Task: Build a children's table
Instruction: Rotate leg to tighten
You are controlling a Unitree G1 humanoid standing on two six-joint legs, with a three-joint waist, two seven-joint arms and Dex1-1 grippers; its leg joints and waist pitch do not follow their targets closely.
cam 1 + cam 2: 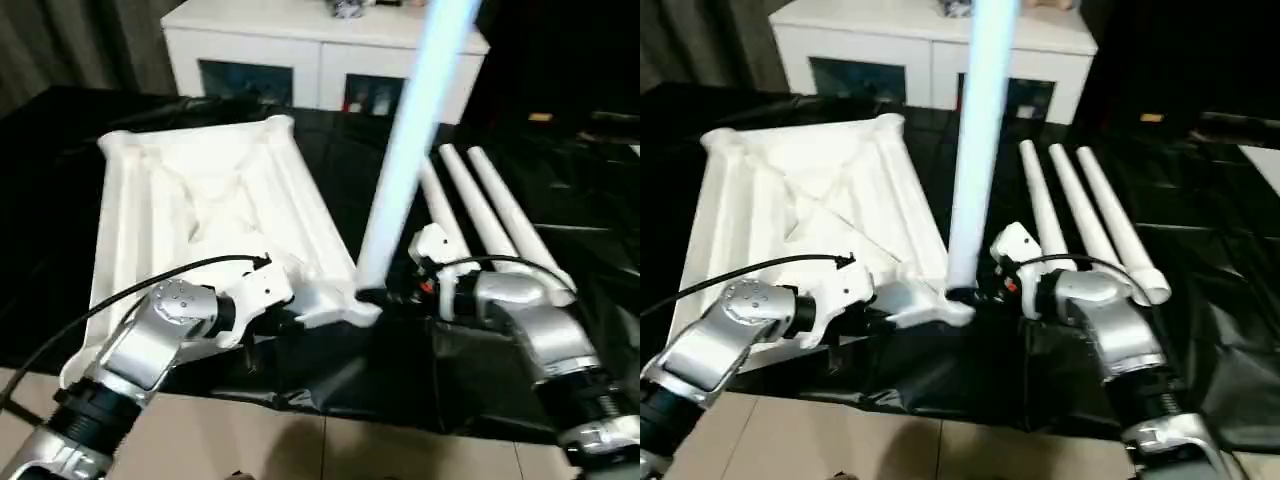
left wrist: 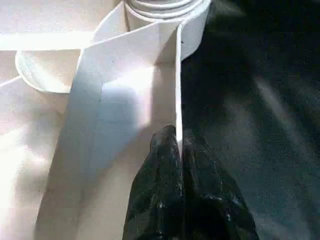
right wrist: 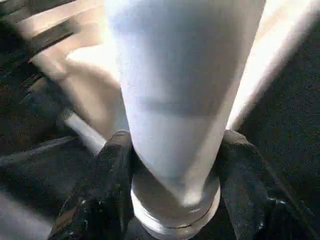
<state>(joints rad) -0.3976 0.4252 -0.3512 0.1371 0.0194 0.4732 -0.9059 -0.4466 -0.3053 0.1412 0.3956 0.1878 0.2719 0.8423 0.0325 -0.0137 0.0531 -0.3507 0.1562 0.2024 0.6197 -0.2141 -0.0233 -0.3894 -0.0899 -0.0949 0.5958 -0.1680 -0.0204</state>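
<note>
While head view shows leg [image 1: 415, 130] upright at table top's [image 1: 190, 200] near corner, right wrist view shows right gripper [image 3: 172, 165] clamped round leg; left gripper [image 2: 180, 165] pinches top's edge. Three legs [image 1: 480, 205] lie beside.

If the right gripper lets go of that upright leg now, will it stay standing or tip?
Probably tip. The leg stands tall and leans slightly, with its narrow base at the tabletop's corner socket, and I can't tell whether it is seated. Its smooth, tapered tube could also slip between the right gripper's fingers. The three spare legs are round, so they'd likely roll if nudged.
</note>
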